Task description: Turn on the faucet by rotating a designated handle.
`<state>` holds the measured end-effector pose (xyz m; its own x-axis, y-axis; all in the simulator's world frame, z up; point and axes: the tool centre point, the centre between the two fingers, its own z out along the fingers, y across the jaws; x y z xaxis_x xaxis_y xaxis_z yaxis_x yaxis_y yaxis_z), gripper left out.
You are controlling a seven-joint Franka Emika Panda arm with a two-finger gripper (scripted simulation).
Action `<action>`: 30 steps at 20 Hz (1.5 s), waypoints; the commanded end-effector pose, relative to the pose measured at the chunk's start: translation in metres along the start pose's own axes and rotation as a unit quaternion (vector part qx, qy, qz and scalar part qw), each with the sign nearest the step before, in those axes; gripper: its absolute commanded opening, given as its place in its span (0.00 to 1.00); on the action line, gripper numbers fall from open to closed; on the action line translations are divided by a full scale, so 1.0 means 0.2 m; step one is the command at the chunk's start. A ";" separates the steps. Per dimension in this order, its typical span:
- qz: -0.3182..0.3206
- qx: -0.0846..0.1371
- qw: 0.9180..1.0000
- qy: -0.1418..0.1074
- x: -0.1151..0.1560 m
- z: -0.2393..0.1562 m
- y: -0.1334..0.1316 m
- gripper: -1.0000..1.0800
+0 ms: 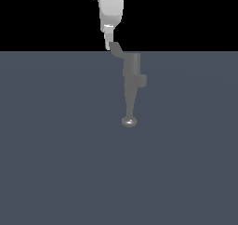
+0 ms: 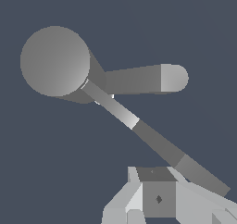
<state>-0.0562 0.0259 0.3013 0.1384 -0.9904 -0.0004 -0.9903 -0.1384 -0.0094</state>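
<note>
The faucet (image 1: 132, 73) is a matte grey cylinder with a side bump for a spout, tapering down to a thin stem with a round shiny base (image 1: 129, 122). The wrist view looks down on its round top (image 2: 54, 61), with the spout (image 2: 139, 79) pointing away from it. The handle (image 1: 119, 50) is a thin bent lever jutting from the body's upper end toward the exterior view's left. In the wrist view the handle (image 2: 157, 142) runs long and diagonal. My gripper (image 1: 108, 40) hangs at the handle's outer end. Its fingers (image 2: 158, 190) look shut on nothing, right beside the lever's end.
A flat blue-grey floor (image 1: 56, 149) lies under the faucet, with a black background above its far edge. My white arm (image 1: 110, 5) comes down from the top of the exterior view.
</note>
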 end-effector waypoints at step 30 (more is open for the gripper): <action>-0.008 -0.003 1.000 0.000 0.54 0.00 0.11 0.00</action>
<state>-0.0662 -0.0784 0.3013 0.1605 -0.9870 -0.0002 -0.9870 -0.1605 -0.0040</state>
